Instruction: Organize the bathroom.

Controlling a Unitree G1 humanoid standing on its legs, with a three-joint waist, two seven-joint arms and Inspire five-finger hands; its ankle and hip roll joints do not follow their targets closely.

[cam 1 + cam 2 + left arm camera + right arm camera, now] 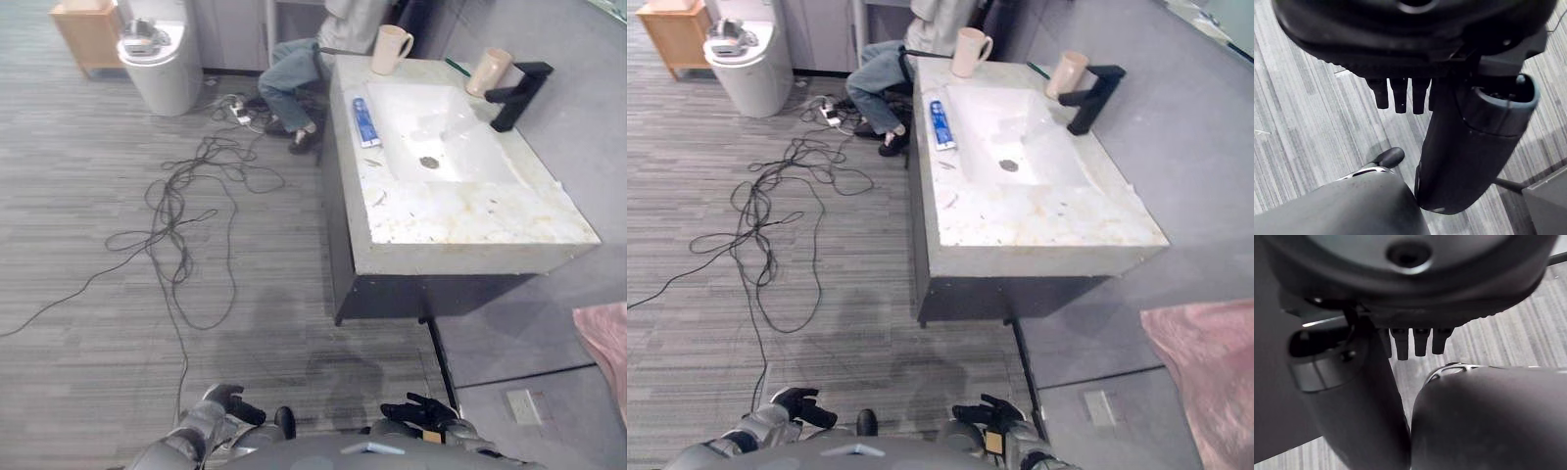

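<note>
Toothpaste is what we would reach for first: the blue-and-white toothpaste tube [365, 121] lies flat on the pale stone washbasin counter [470, 230], on its left rim just beside the white basin. We judge it light, soft and slightly slick, best pinched across its middle, not by the cap end. The tall cream ceramic mug [391, 49] stands upright at the far left corner, and the beige tumbler [489, 70] sits just beside the black angular faucet [515, 94]; both look rigid and breakable, so we would wrap the body, not the rim. Our left hand [233, 403] hangs low near the grey plank floor [98, 196], well apart from the counter, fingers relaxed and holding nothing; our right hand [419, 411] is likewise spread and empty. The wrist views confirm straight fingers [1400, 100] over bare floor, while the head views alone give us the counter, a seated person [294, 69] beyond it and the white toilet.
</note>
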